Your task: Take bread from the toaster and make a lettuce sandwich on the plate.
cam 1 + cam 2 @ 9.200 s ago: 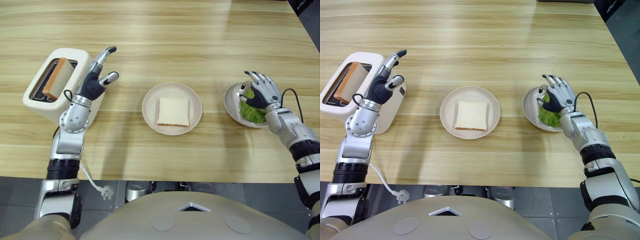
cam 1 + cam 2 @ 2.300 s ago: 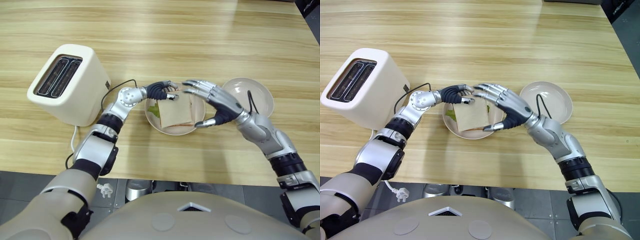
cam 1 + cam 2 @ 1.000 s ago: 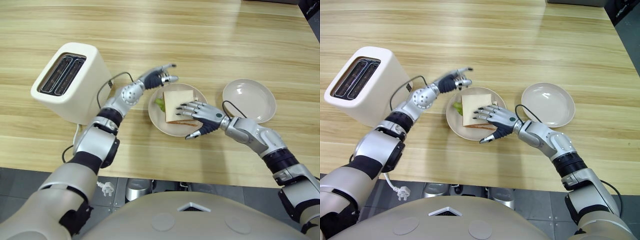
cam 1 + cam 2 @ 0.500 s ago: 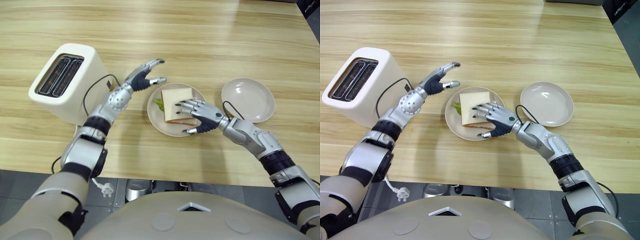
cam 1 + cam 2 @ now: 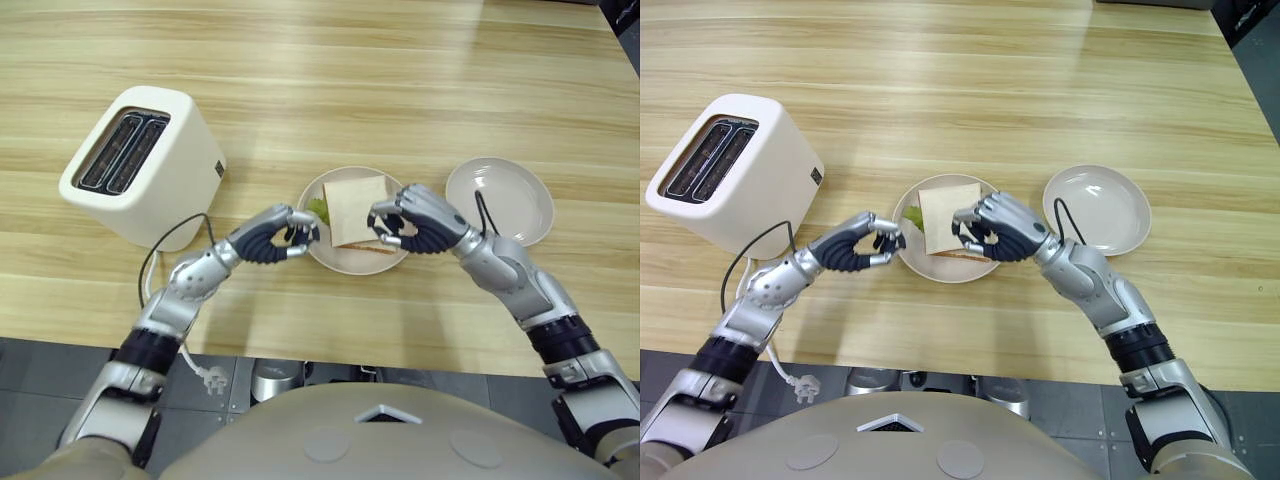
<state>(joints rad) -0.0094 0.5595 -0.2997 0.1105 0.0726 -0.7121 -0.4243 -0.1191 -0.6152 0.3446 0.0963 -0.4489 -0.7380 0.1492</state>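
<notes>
1. Wooden, light-grained tabletop point(image 5: 400, 80) is noted carrying a round beige plate point(image 5: 350, 262); a white bread sandwich point(image 5: 352, 205) lies on it, with green lettuce point(image 5: 318, 209) poking out at its left.
2. Left hand point(image 5: 275, 235) is held just beside the plate's left rim, fingers curled in, nothing grasped.
3. Right hand point(image 5: 415, 220) is curled likewise, covering the sandwich's right edge.
4. Cream boxy toaster point(image 5: 140, 165) is set well left; a shallow beige dish point(image 5: 505, 200) sits just right of the plate.

Wide open across the far table point(image 5: 400, 70); blocked at far left by the toaster point(image 5: 150, 170), cord point(image 5: 150, 265) looping toward the near edge. Tight around the plate point(image 5: 345, 262): left hand point(image 5: 272, 236) at its rim, right hand point(image 5: 418, 220) curled over it, bowl point(image 5: 510, 205) just beside.
</notes>
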